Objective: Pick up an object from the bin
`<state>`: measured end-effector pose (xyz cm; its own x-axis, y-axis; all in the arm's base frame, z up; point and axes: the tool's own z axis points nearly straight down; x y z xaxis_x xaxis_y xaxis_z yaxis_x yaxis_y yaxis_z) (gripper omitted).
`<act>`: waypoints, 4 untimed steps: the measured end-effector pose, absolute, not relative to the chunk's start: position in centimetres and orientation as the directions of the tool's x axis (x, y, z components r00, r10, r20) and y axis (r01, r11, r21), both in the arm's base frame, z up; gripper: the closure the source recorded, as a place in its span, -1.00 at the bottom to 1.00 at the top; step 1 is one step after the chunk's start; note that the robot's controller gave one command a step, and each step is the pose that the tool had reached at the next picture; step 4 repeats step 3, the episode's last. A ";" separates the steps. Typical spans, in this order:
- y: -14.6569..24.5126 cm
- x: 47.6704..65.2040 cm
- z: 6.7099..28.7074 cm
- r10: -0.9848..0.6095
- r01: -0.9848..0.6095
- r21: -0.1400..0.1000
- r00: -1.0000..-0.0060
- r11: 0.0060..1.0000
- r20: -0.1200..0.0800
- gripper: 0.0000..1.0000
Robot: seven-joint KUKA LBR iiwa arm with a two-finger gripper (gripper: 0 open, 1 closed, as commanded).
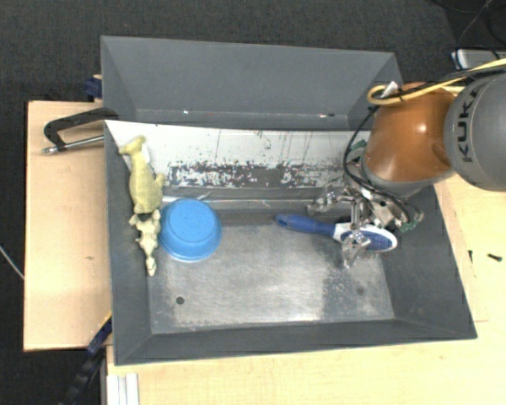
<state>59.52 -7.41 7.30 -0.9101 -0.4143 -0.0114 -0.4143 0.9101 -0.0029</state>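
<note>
My gripper (354, 241) hangs low at the right side of the bin, under the orange wrist cover. A blue brush-like tool (308, 224) with a dark blue handle and a white-and-blue round head lies beside it, the head right at my fingertips. Whether the head sits between the fingers I cannot make out. A blue round bowl (190, 229) stands upside down at the left of the bin floor. A pale yellow toy dinosaur (145, 201) lies along the left wall, touching the bowl.
The arm with its orange cover and cables reaches in over the bin's right rim. The bin's back wall is white and scuffed. Bare grey floor stretches between the bowl and the gripper and along the front.
</note>
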 end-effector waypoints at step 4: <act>-11.8 56.6 20.6 -0.619 -0.618 -0.009 -0.786 0.786 -0.010 1.00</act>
